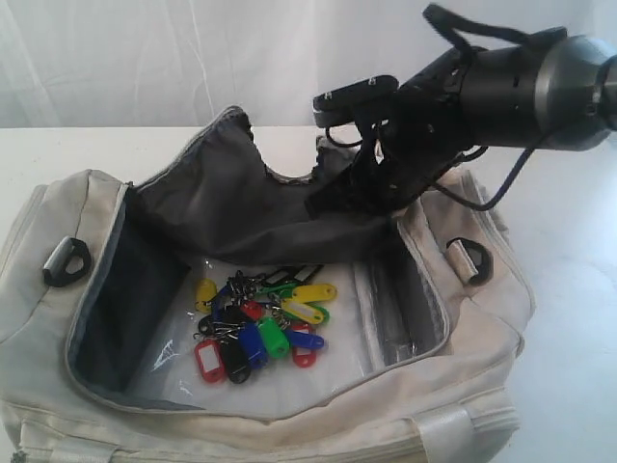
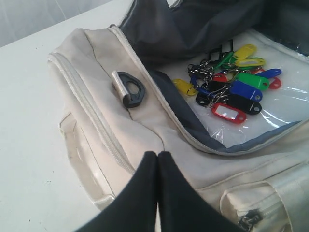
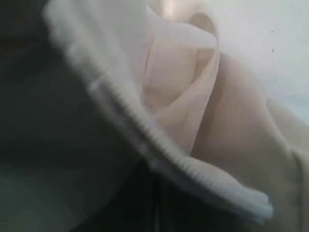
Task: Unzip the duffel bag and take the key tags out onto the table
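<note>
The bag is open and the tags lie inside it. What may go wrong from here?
1. The right gripper holds the flap up; if it slips, the flap may fall over the tags.
2. The tags lie on a clear sheet; a grasp may pinch the sheet too.
3. The left gripper is nearly shut above the end of the bag; it must open before it reaches in.

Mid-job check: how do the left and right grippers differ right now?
The left gripper is nearly shut, above the duffel bag at its outer side; the right gripper appears pinched on the bag's raised flap, holding it open. The left gripper is outside the exterior view; the right gripper shows there, over the far side. Neither touches the key tags.
</note>
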Tool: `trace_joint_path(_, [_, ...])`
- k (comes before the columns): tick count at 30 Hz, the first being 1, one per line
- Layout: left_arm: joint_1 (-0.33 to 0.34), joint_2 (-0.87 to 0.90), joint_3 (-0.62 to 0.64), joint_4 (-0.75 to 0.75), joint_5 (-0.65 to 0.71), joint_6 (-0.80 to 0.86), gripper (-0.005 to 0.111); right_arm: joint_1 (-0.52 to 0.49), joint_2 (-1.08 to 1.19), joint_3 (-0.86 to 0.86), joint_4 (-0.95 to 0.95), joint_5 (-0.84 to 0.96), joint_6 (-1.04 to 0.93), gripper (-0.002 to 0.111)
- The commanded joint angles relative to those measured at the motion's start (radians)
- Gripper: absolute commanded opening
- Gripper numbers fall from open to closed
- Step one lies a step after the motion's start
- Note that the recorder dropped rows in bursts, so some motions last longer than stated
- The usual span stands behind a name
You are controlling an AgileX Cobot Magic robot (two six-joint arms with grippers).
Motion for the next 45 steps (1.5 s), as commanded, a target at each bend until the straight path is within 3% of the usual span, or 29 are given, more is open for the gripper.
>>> trace_joint_path(1, [-0.006,-0.006,0.007,-0.003,-0.002,-0.013,0.000,0.044,-0.153,-0.007,0.042,-0.003,-0.134,0.000])
trace_joint_path(10, [-0.006,-0.006,0.007,0.000,-0.002,-0.013,0.000,0.180,-0.218,-0.001,0.461,0.224,-0.777,0.000])
trace_joint_path(16, [-0.006,-0.006,0.007,0.000,-0.002,-0.013,0.000,0.284,-0.135,0.008,0.498,0.221,-0.895,0.000])
trace_joint_path(26, [-0.006,-0.006,0.007,0.000,-0.002,-0.013,0.000,0.344,0.030,-0.021,0.468,0.124,-0.766,0.003])
trace_joint_path(29, [-0.006,-0.006,0.007,0.000,-0.002,-0.013,0.000,0.344,0.040,-0.021,0.438,0.097,-0.766,0.018])
trace_joint_path(34, [-0.006,-0.006,0.007,0.000,-0.002,-0.013,0.000,0.344,0.068,-0.019,0.353,0.103,-0.747,0.056])
trace_joint_path(39, [-0.006,-0.006,0.007,0.000,-0.002,-0.013,0.000,0.344,0.115,-0.019,0.323,0.109,-0.729,0.059])
trace_joint_path(45, [-0.006,-0.006,0.007,0.000,0.000,-0.013,0.000,0.343,0.155,-0.019,0.052,0.135,-0.474,0.064])
